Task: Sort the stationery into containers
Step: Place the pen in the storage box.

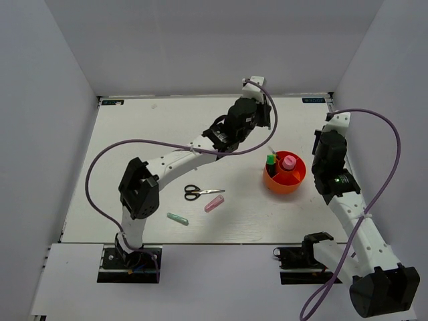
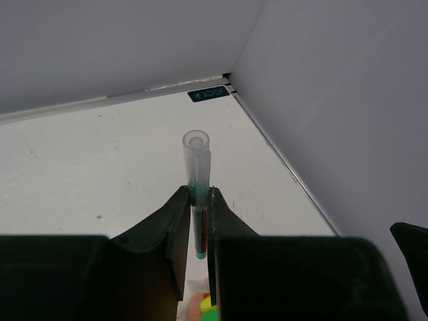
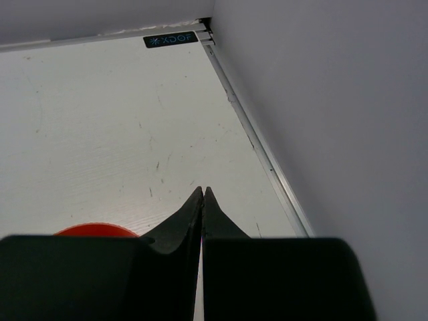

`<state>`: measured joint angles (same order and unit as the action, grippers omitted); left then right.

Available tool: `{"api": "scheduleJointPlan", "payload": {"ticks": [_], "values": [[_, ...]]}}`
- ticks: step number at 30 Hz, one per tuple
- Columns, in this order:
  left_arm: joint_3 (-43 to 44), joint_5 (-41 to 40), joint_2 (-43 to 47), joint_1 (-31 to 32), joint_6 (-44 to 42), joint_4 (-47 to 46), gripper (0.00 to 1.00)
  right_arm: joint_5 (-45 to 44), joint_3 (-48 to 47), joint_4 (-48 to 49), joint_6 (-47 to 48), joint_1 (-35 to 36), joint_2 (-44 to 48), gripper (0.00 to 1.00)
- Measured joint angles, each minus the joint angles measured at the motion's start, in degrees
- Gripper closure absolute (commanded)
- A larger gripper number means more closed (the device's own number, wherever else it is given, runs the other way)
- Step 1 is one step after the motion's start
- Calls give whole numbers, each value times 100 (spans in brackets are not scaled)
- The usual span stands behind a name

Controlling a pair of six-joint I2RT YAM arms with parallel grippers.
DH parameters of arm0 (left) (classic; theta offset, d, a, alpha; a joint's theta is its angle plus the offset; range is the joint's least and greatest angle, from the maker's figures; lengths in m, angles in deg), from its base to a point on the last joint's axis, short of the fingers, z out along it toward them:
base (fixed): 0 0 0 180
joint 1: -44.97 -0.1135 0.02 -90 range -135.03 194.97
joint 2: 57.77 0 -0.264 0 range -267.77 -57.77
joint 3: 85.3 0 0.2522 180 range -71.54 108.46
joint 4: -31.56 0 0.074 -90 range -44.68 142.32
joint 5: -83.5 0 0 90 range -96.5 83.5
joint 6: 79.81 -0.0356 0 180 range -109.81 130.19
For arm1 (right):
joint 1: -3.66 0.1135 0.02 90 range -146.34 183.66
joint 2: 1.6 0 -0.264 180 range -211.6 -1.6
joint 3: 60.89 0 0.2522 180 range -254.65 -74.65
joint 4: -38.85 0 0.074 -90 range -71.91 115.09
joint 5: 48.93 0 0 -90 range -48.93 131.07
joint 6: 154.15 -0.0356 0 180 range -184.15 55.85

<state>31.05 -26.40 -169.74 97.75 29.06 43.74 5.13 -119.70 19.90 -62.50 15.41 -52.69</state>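
The orange bowl (image 1: pixel 285 182) stands right of centre, holding a green-capped marker (image 1: pixel 270 160) and a pink-capped white bottle (image 1: pixel 288 162). My left gripper (image 2: pixel 200 194) is shut on a thin pen (image 2: pixel 196 157) with a clear cap. It hangs above the bowl's far left side (image 1: pixel 267 140), and yellow and green caps (image 2: pixel 210 307) show below it. Black-handled scissors (image 1: pixel 200 192), a pink stick (image 1: pixel 214 203) and a teal stick (image 1: pixel 177 218) lie on the table. My right gripper (image 3: pixel 202 192) is shut with nothing in it, just right of the bowl (image 1: pixel 317 137); the bowl's rim (image 3: pixel 93 229) shows at its left.
White walls close the table in at the back and both sides, and the far right corner (image 3: pixel 204 27) is close ahead of both grippers. The left arm's purple cable (image 1: pixel 107 154) loops over the table's left half.
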Motion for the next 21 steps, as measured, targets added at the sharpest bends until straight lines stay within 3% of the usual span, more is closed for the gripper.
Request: {"api": "scheduleJointPlan", "payload": {"ticks": [12, 21], "values": [[160, 555, -1202, 37, 597, -922, 100, -188, 256, 433, 31, -70, -7, 100], [162, 883, -1340, 46, 817, -1069, 100, -229, 286, 555, 44, -94, -7, 100]]}}
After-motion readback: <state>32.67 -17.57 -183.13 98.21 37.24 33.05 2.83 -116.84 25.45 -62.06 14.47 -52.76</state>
